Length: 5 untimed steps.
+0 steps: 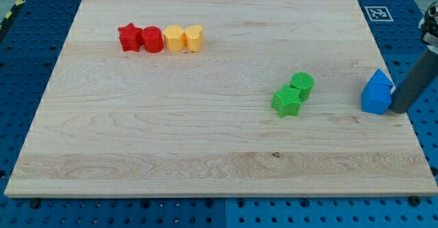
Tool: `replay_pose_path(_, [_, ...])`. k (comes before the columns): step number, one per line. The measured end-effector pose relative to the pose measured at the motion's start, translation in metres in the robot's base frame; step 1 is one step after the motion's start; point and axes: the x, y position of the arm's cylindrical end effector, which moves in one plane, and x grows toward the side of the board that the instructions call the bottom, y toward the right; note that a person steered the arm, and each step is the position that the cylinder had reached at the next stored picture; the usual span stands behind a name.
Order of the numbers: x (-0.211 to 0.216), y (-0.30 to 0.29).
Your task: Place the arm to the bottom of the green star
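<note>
The green star (287, 101) lies right of the board's middle, touching a green round block (302, 84) at its upper right. My tip (397, 110) is at the board's right edge, far to the right of the star. It stands right beside a blue block (376, 92), on that block's right side. The rod rises from the tip toward the view's upper right.
A row of blocks lies at the upper left: a red star (129, 37), a red round block (152, 40), a yellow block (174, 38) and a yellow heart (194, 38). The wooden board (205, 146) rests on a blue pegged table. A marker tag (377, 13) sits at the upper right.
</note>
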Motion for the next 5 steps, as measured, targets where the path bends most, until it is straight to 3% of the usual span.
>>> replay_pose_path(2, [0.006,0.020])
replay_pose_path(4, [0.070,-0.009])
replay_pose_path(5, [0.081,-0.031])
